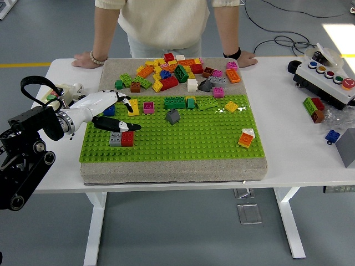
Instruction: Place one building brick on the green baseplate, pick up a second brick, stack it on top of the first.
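Left hand [111, 111] of mine hovers at the left of the frame with fingers spread, gripping nothing, just above the grey brick [115, 138] and red brick [127, 138] seated side by side on the green baseplate [183, 133]. Loose bricks [172, 72] lie piled in the upper middle. They look light, rigid and smooth, so I would pinch one across its flat side walls.

L hand [108, 111] over table, fingers [125, 126] spread, empty
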Controlling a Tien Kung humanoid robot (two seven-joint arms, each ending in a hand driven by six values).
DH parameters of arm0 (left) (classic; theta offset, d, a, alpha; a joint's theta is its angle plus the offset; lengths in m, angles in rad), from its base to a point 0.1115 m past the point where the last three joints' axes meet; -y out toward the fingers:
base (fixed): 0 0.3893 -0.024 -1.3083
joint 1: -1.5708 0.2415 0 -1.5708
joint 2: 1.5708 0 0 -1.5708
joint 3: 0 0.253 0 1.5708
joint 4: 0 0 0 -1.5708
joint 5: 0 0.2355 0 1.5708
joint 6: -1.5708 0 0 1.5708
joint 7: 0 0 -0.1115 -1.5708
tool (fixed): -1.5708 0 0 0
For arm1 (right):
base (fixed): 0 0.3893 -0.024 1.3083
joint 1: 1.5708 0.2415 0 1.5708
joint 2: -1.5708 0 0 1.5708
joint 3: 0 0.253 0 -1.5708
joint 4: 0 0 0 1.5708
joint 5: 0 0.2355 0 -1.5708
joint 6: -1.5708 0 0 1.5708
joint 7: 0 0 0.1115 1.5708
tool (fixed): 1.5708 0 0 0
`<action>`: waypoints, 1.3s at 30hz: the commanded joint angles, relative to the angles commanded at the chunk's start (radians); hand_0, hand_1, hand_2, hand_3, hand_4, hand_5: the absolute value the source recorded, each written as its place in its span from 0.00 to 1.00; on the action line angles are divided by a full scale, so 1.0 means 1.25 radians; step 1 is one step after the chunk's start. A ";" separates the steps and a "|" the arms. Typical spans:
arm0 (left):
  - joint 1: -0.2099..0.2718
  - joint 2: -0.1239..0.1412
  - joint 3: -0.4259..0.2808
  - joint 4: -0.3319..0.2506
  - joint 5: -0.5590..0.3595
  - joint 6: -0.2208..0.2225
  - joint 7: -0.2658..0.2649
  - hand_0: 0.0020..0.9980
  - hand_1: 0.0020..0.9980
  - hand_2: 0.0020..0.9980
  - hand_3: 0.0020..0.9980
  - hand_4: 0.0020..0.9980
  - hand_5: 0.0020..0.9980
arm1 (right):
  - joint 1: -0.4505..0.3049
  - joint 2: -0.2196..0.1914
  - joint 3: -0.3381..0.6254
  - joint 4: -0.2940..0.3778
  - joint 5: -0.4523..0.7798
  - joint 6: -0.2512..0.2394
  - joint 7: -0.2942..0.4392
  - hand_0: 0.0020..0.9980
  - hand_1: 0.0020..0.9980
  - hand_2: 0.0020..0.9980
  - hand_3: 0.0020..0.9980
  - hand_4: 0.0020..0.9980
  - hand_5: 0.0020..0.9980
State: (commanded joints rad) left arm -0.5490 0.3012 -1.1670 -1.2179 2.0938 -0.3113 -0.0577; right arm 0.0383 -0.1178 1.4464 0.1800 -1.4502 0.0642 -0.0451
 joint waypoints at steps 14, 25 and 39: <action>0.020 -0.008 -0.004 -0.023 -0.032 0.037 0.002 1.00 0.87 0.83 0.77 1.00 0.71 | 0.004 0.000 -0.008 0.000 0.002 -0.001 0.000 0.76 0.69 0.73 0.75 1.00 0.50; 0.038 -0.018 -0.025 -0.048 -0.055 0.069 0.006 1.00 0.82 0.80 0.79 1.00 0.62 | 0.008 -0.002 -0.014 0.000 0.002 -0.001 -0.002 0.76 0.69 0.73 0.75 1.00 0.50; 0.033 -0.025 -0.035 -0.039 -0.043 0.078 0.006 0.99 0.81 0.79 0.79 1.00 0.54 | 0.007 -0.002 -0.004 0.000 0.005 -0.002 -0.001 0.76 0.69 0.73 0.75 1.00 0.50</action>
State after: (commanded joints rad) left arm -0.5074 0.2703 -1.2103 -1.2663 2.0397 -0.2135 -0.0499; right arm 0.0471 -0.1203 1.4411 0.1800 -1.4444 0.0616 -0.0459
